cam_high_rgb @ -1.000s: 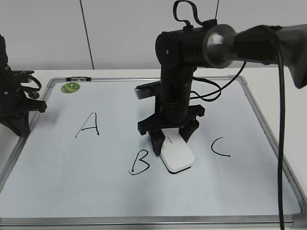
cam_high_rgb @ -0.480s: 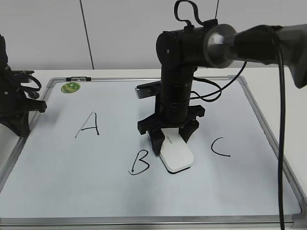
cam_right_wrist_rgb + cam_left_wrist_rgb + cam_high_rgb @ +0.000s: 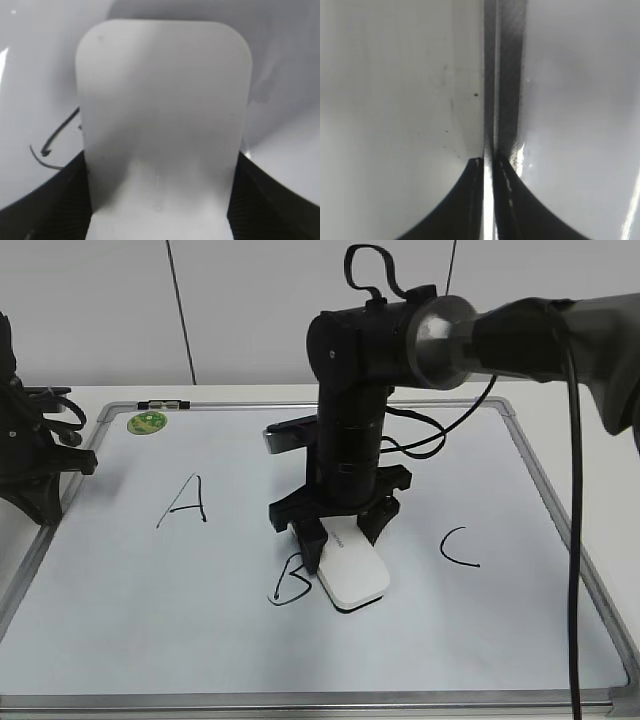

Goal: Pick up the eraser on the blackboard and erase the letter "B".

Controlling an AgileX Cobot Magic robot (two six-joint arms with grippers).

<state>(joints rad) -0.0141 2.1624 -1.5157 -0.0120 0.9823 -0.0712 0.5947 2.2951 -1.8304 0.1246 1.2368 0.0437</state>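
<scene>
The white eraser lies flat on the blackboard, a white board with a silver frame. My right gripper is shut on the eraser, one finger on each long side. The eraser's left edge touches the right side of the black letter "B". In the right wrist view the eraser fills the middle between my fingers, and a stroke of the "B" shows at its left. My left gripper is shut and empty over the board's left frame edge.
A black "A" is at the left and a black "C" at the right of the board. A green round sticker sits at the far left corner. The left arm rests by the board's left edge.
My right gripper has slid the eraser to the left along the board, from a gap beside the "B" onto its right side. The left arm has not moved.
</scene>
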